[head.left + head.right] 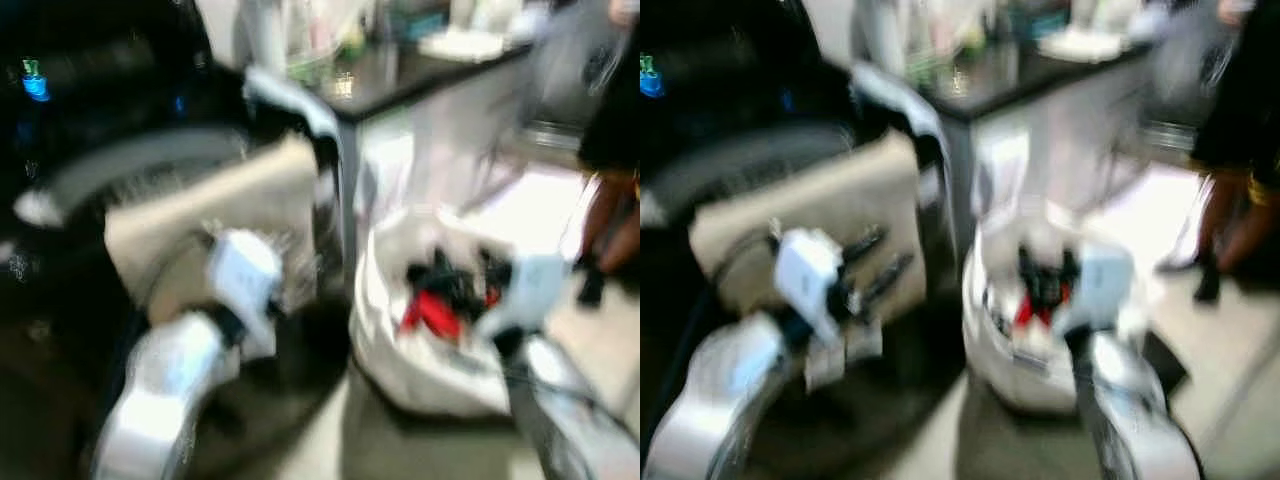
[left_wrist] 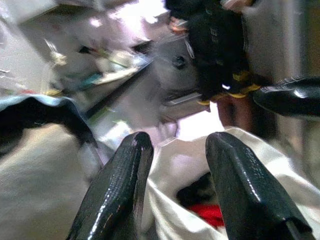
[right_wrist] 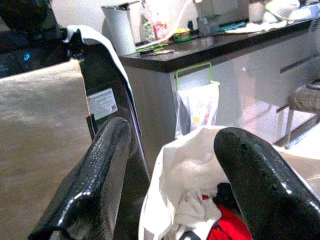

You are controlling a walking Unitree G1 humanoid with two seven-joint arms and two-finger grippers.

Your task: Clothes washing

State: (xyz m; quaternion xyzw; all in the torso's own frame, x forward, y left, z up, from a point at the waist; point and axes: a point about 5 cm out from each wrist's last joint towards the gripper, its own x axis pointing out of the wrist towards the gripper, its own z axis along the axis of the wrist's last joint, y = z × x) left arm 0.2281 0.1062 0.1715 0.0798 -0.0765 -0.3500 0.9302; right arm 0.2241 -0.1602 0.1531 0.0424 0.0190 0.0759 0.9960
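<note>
The step in hand looks like reaching into the soft white fabric laundry bag [image 3: 172, 175] for a garment, and it would go best if the robot settles first, since both head views are blurred by motion. The right gripper [image 3: 170, 165] hangs just above the bag's open mouth with its two black fingers [image 3: 95, 185] spread wide and empty; a good pick would lower them straight into the opening onto the bright red garment [image 3: 227, 231] at the top of the pile, closing on a bunched fold, not the bag's rim. The left gripper [image 2: 172, 180] also points at the bag from the side nearer the dark front-loading washing machine [image 1: 90, 120], its fingers [image 2: 117, 190] parted and holding nothing. The bag stands on the floor just beside the machine and in front of the dark tabletop [image 3: 200, 47], and holds the red piece, some black clothes [image 1: 450, 280] and a crumpled white cloth [image 3: 192, 210]. A beige sheet-like cloth [image 1: 200, 215] lies across the machine's front. On the tabletop behind the bag stand bottles and small containers, too blurred to name. A person's legs [image 1: 605, 225] stand beyond the bag.
</note>
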